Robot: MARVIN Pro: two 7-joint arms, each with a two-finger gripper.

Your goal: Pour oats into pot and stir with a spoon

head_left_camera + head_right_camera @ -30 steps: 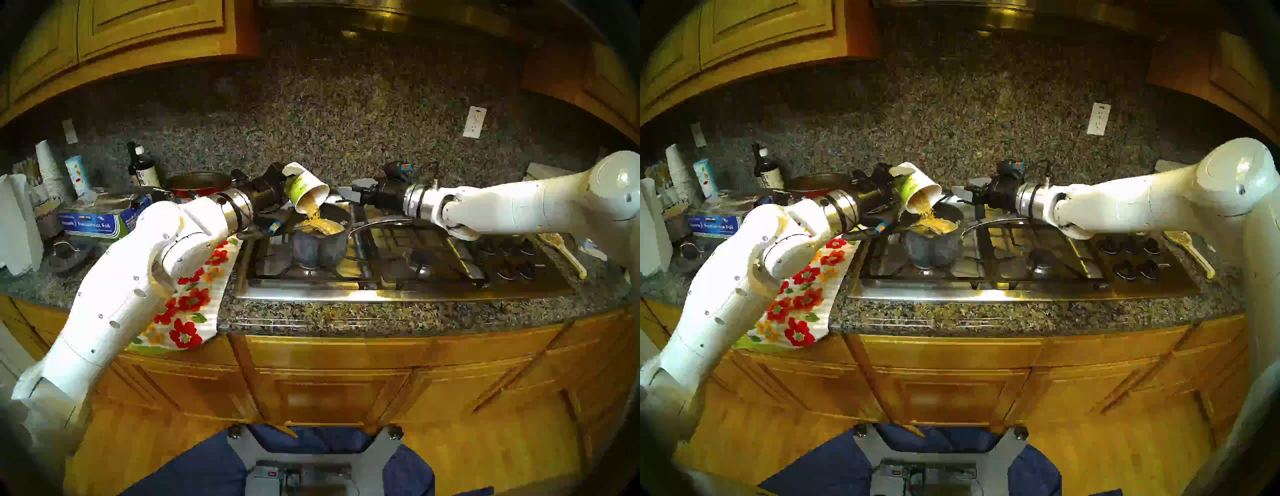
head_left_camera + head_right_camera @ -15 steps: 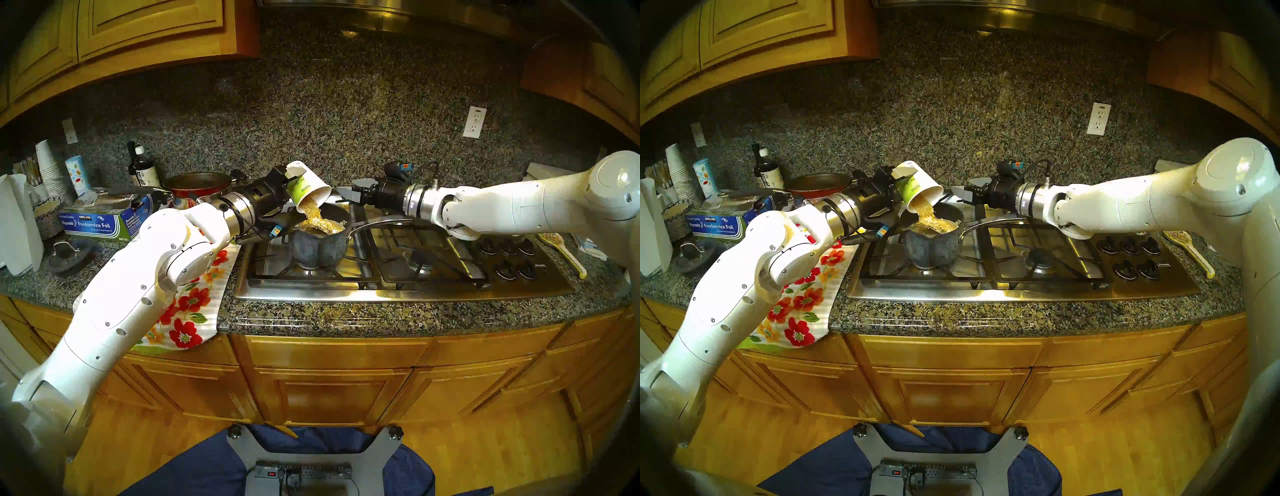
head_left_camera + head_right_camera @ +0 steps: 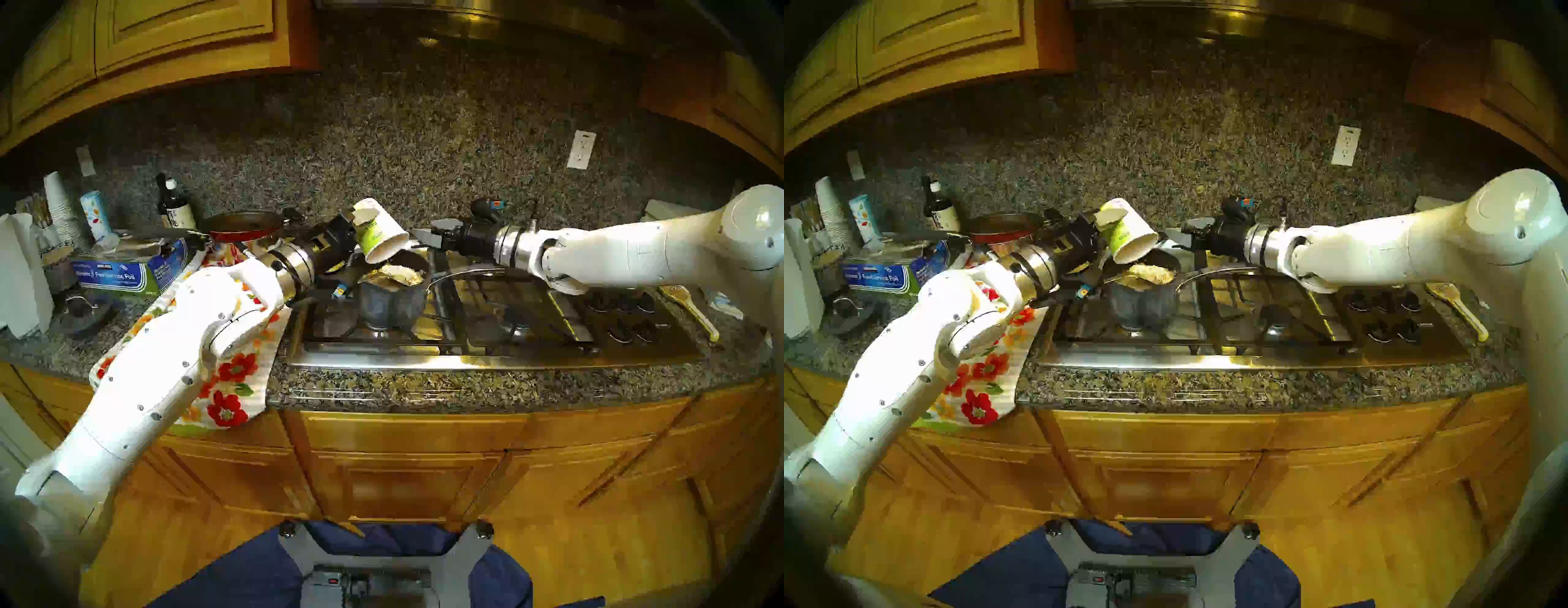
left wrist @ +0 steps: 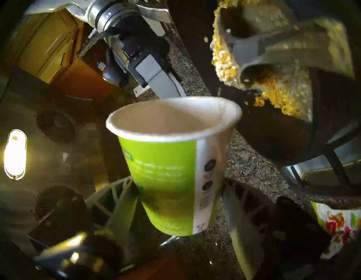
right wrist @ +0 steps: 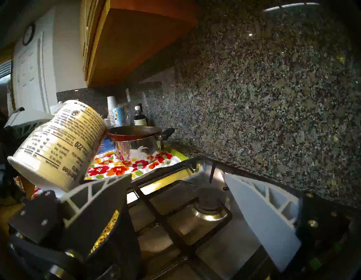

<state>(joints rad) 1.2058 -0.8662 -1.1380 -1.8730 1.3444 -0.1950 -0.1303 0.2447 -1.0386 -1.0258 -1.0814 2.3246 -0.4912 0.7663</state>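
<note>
Paper cup (image 3: 379,235) tilted, left fingers (image 4: 115,203) clamping | flaky oats (image 3: 399,274) heaped (pot (image 3: 390,302)) | right fingers (image 5: 259,213) wide

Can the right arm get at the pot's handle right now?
Probably yes. The right claw is open and empty beside the pot; the handle points toward that arm, bare. The left claw's cup hangs over the pot, clear of the handle.

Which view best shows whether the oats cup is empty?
The left wrist view: it looks straight into the tilted cup, whose visible inner wall is bare. Both head views show the cup's mouth angled over the pot from farther off. The right wrist view shows only the cup's printed outside.
</note>
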